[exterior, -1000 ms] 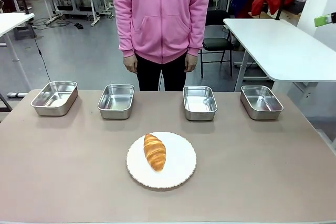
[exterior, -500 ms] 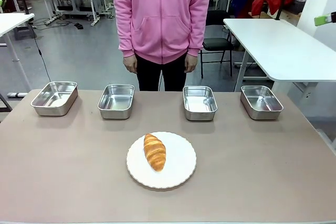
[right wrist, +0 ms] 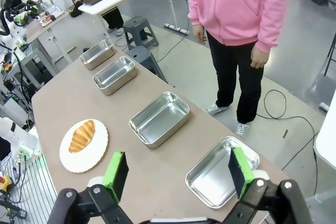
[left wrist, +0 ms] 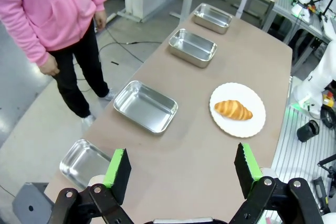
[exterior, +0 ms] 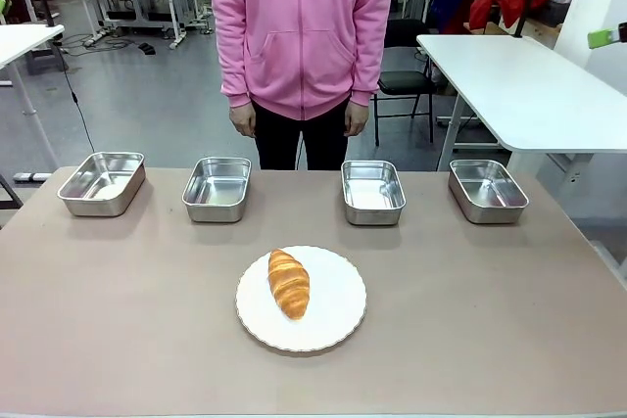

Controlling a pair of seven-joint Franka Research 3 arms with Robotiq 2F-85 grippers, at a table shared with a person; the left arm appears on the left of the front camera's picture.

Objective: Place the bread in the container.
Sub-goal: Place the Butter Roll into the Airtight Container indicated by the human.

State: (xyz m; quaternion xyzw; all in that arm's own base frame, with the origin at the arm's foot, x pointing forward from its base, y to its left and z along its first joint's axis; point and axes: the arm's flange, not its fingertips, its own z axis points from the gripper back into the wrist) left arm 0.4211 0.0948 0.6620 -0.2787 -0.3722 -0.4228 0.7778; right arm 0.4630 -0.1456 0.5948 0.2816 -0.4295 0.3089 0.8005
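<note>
On the tan desk (exterior: 490, 320) the bread (exterior: 288, 283) lies on a white plate (exterior: 338, 312) before four steel trays (exterior: 216, 210), likely light, soft and flaky, best pinched gently across its thick middle; left claw (left wrist: 182, 164) and right claw (right wrist: 177, 172) both hang spread, empty.

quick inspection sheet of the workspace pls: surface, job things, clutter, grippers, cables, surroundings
surface: tan table, no spills seen
bread: croissant lying on the white plate, near the table's middle
containers: four steel trays in a row along the far edge, all empty
clutter: nothing seen
grippers: left gripper and right gripper both open, holding nothing, above the table
cables: black cable on the floor, off the table
surroundings: person in a pink hoodie standing at the far side, hands down; white table behind
</note>
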